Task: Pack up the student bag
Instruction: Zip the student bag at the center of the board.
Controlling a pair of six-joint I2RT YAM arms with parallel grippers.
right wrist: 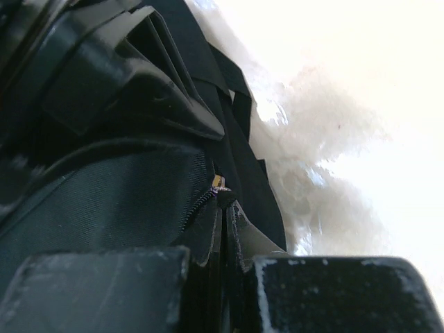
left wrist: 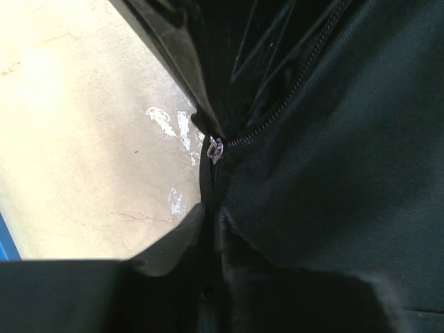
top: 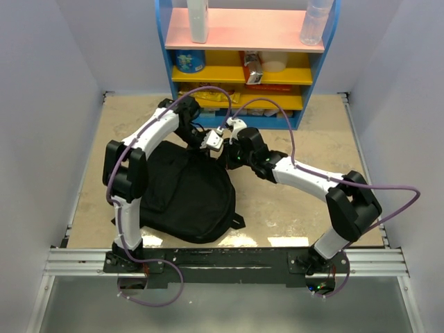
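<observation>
The black student bag (top: 187,198) lies flat on the beige table (top: 298,201), left of centre and just beyond the mounting rail (top: 229,258). Its top end points towards the blue-framed shelf unit (top: 250,31) at the far wall. Both arms arch over it and meet at that far end, where the left gripper (top: 210,149) and the right gripper (top: 232,158) come down just beside each other on the bag's upper edge. Seen from the left wrist, the left gripper (left wrist: 211,232) is clenched on a fold of the bag's black cloth. The silver zipper pull (left wrist: 216,149) sits just beyond its fingertips, at the end of a line of zipper teeth running up and to the right. From the right wrist, the right gripper (right wrist: 225,260) is pinched tight on a thin edge of the same fabric, with the bag's straps bunched beyond it against the bright tabletop. The rest of the bag spreads back from both grippers towards the arms' bases.
</observation>
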